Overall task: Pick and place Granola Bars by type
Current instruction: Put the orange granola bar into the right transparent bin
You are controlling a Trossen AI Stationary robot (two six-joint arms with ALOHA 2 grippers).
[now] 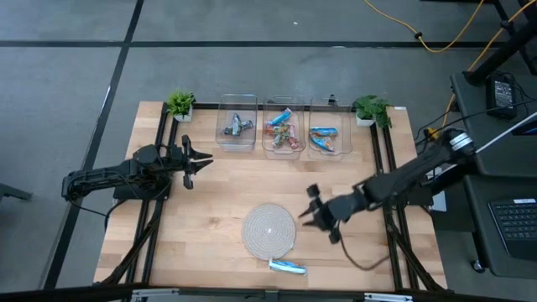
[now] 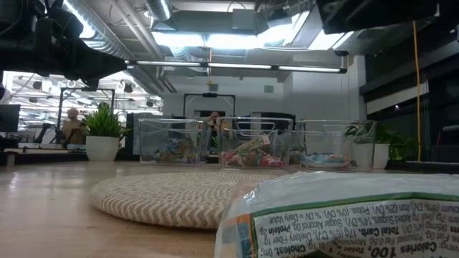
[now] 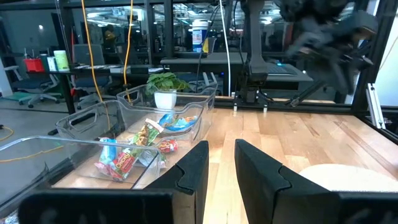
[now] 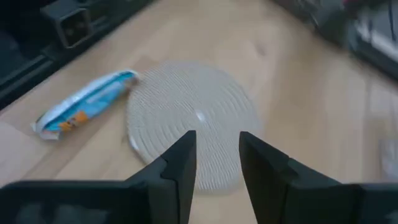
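One bright blue granola bar [image 1: 287, 267] [image 4: 84, 102] lies flat on the table near the front edge, just in front of the round woven mat [image 1: 269, 228]. It fills the low view's foreground [image 2: 344, 215]. Other bars lie in three clear bins at the far edge: grey-blue ones in the left bin [image 1: 236, 126], red, green and orange ones in the middle bin [image 1: 283, 130], blue ones in the right bin [image 1: 327, 137]. My right gripper [image 1: 309, 208] [image 4: 217, 155] hangs above the mat's right edge, slanting down, open and empty. My left gripper [image 1: 204, 159] [image 3: 222, 165] waits level at the left, open and empty.
Two small potted plants [image 1: 179, 104] [image 1: 372, 109] flank the row of bins. Black frame rails [image 1: 156, 210] run along the table's left and right sides. Bare wood lies between the mat and the bins.
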